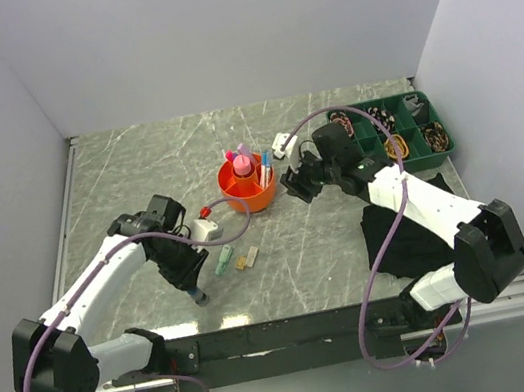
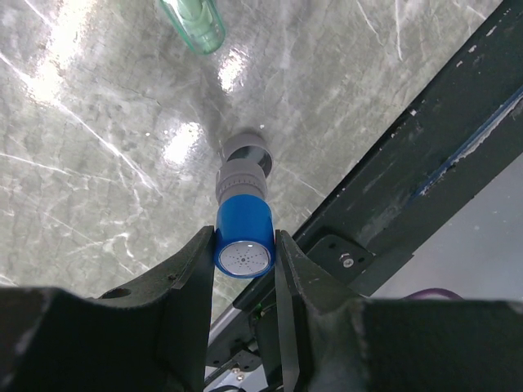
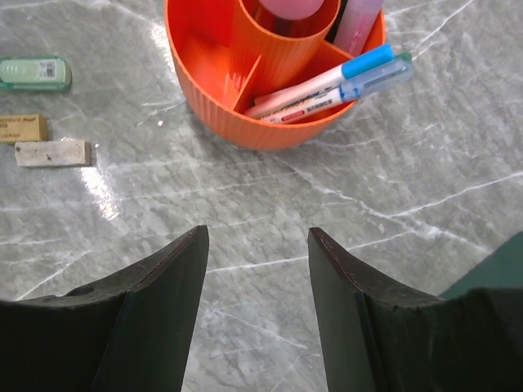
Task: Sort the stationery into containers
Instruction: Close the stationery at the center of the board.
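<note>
Low in the left wrist view, the left gripper (image 2: 244, 255) pinches the small blue cylinder (image 2: 243, 222) by its end alone. So held, it may pivot or slip before reaching the orange pot (image 1: 247, 197) at upper centre, where the right gripper (image 3: 257, 245) hangs agape and empty.

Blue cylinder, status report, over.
Left fingers shut on small blue cylinder. Right fingers open, empty, near round orange plastic pot. Green clip and yellow eraser lie roughly between cylinder and pot.
</note>
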